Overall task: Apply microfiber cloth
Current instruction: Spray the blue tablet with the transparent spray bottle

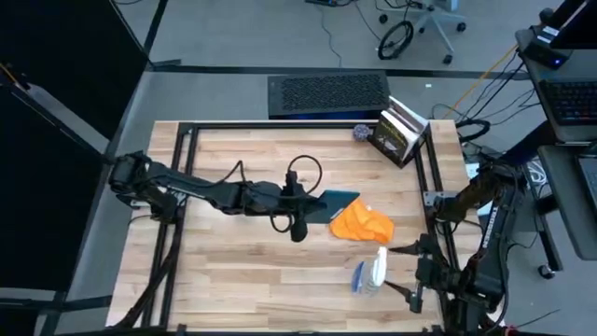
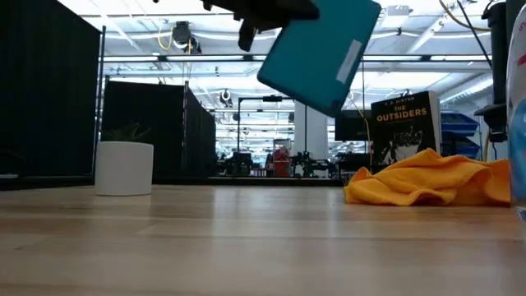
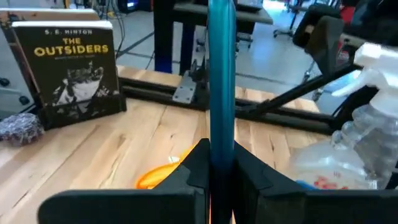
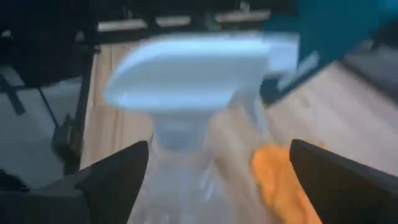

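Table: pale wood table (image 1: pixel 233 261), workshop room beyond it.
Near edge: spray bottle (image 1: pixel 370 273) standing toward the right corner, right gripper (image 1: pixel 410 275) spread wide just beside it, nothing grasped.
Middle: microfiber cloth (image 1: pixel 362 223) crumpled right of centre; left gripper (image 1: pixel 306 203) clamps the teal tablet (image 2: pixel 320 51), lifted and tilted beside it.
Far edge: book (image 1: pixel 399 133) upright, grey ball (image 1: pixel 361 133) next to it.
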You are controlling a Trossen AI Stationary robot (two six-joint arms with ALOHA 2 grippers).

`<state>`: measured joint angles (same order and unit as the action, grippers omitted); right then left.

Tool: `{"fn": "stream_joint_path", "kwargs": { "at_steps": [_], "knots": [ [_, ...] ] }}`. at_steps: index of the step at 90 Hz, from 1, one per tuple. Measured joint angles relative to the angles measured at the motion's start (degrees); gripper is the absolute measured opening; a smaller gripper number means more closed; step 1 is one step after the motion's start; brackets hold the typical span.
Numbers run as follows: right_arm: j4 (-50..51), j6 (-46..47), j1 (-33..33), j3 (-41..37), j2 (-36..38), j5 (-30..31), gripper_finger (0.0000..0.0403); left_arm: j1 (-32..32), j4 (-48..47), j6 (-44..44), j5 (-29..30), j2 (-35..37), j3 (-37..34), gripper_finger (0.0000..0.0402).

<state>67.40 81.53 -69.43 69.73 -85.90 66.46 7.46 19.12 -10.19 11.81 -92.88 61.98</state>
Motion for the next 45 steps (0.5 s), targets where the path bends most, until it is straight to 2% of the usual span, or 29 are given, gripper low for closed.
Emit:
{"fn": "stream_joint_path", "kwargs": {
  "at_steps": [22, 45],
  "knots": [
    [-3.94, -6.14, 2.51, 0.0, -0.01, 2.33, 0.0373, -0.55, 6.76, 0.02, -0.24, -3.23, 0.0, 0.0015],
    [-9.51, -9.15, 3.38, 0.0, -0.08, 1.01, 0.0373, -1.09, 11.86, 0.05, -0.21, -5.66, -0.02, 0.0015]
  ]
}}
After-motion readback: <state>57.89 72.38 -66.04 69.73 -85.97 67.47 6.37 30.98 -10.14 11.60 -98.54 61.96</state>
